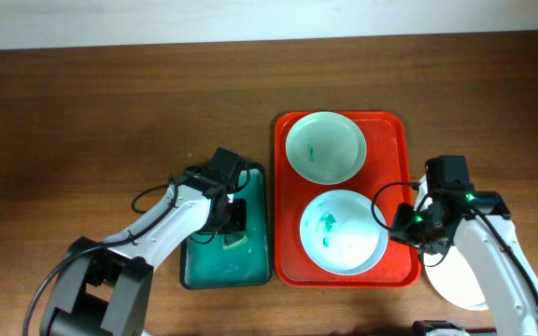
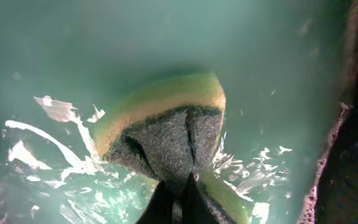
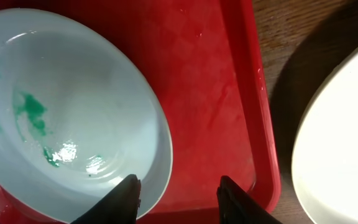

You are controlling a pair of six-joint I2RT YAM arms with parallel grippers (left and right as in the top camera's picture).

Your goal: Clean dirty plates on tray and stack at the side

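Note:
The red tray (image 1: 395, 131) holds two plates. The far plate (image 1: 325, 147) has a faint teal smear. The near plate (image 1: 344, 231) has teal smears left of its middle and also shows in the right wrist view (image 3: 73, 118). A third plate (image 1: 460, 280) lies on the table right of the tray, partly under the right arm; it shows in the right wrist view (image 3: 340, 149). My right gripper (image 3: 179, 190) is open over the near plate's right rim and the tray floor (image 3: 210, 81). My left gripper (image 2: 176, 193) is shut on the sponge (image 2: 166, 124) in the green tray.
The dark green tray (image 1: 255, 182) stands left of the red tray, wet with foam (image 2: 48, 149) on its floor. Brown wooden table (image 1: 82, 112) lies all around. A pale wall strip runs along the far edge.

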